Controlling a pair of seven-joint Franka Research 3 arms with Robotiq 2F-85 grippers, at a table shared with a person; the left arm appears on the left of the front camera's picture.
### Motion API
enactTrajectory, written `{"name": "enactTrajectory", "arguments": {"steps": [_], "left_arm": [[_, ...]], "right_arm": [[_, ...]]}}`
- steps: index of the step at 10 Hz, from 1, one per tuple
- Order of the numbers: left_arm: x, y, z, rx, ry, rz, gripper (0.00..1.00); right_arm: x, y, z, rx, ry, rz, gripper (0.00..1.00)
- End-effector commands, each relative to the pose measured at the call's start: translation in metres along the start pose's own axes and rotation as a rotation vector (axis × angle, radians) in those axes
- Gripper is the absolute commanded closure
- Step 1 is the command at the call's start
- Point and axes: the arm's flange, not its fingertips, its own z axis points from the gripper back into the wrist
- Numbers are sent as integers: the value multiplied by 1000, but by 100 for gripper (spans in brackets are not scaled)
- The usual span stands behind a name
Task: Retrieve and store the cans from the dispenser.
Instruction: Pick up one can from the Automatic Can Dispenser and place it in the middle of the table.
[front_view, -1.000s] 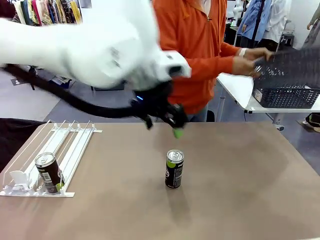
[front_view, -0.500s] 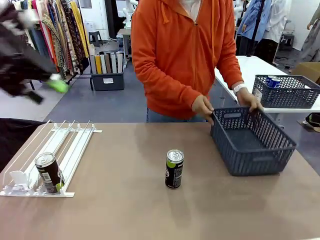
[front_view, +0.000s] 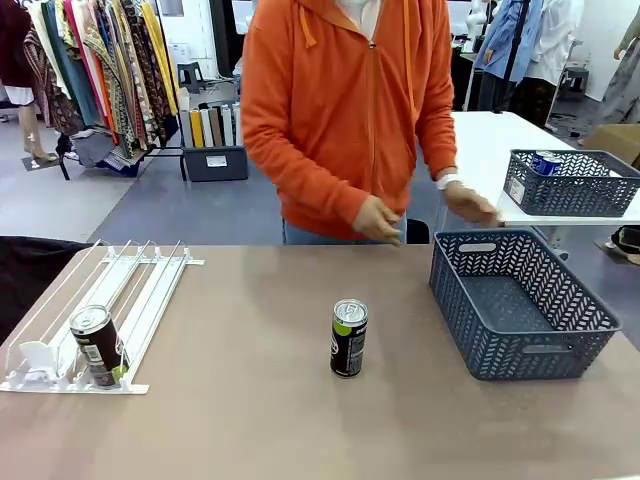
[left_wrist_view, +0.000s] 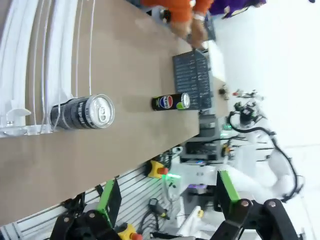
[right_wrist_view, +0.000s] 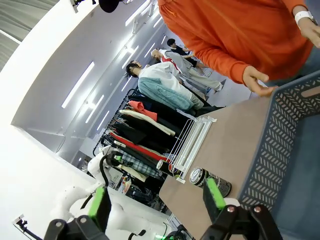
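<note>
Two dark cans with green accents stand upright. One can (front_view: 97, 345) sits at the near end of the white dispenser (front_view: 140, 290) on the table's left; the other can (front_view: 348, 338) stands alone mid-table. In the left wrist view my left gripper (left_wrist_view: 167, 195) is open and empty, well off the table, looking at the dispenser can (left_wrist_view: 82, 112), the rails (left_wrist_view: 40, 50) and the far can (left_wrist_view: 171, 102). My right gripper (right_wrist_view: 156, 200) is open and empty too, high beside the basket (right_wrist_view: 280, 145), with a can (right_wrist_view: 210, 180) and the dispenser (right_wrist_view: 192, 140) beyond it.
A dark grey lattice basket (front_view: 520, 305) sits on the table's right. A person in an orange hoodie stands at the far side, hands (front_view: 470, 207) just behind the basket. A second basket (front_view: 572, 183) holding a blue can rests on a white table behind.
My left arm has swung off to the left and out of the front view. The person set the grey basket down on the table's right and let go of it.
</note>
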Motion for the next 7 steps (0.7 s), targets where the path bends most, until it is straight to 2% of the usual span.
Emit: {"name": "enactTrajectory", "arguments": {"steps": [1,2,7], "left_arm": [[-2,19,-20,-58,22,7,0],[0,0,0,0,0,0,0],[0,0,0,0,0,0,0]], "right_arm": [[4,4,-3,11,-17,-9,0],[4,4,-3,11,-17,-9,0],[4,4,-3,11,-17,-9,0]]}}
